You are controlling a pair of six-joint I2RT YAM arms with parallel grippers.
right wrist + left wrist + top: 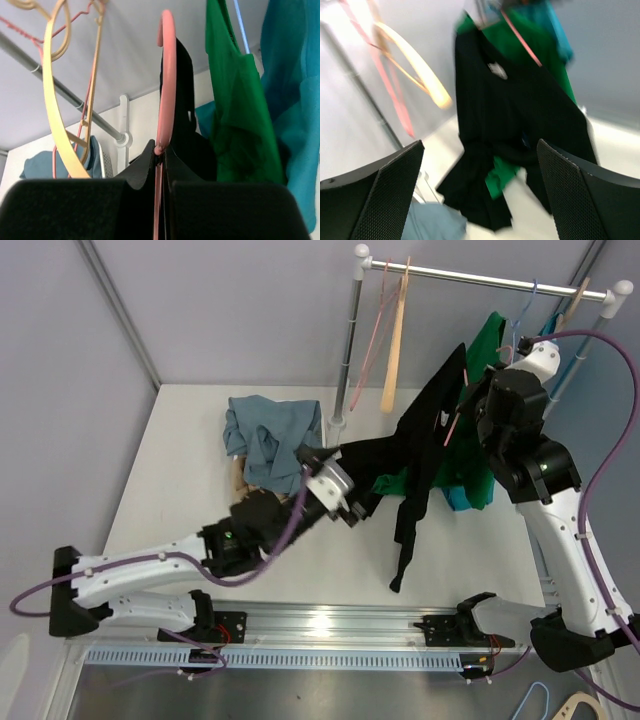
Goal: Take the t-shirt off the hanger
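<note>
We are clamping the hanger (166, 75) in our right gripper (160, 152); the shirt (425, 430) is hanging lengthwise down-frame, just right of our wide-spread left gripper (347, 505).

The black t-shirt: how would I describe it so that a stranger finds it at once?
Find the metal clothes rail at the back. Near it, the right gripper pinches a pink hanger carrying the black t-shirt. The green garment and teal garment beside it are bright; it alone is black.
</note>
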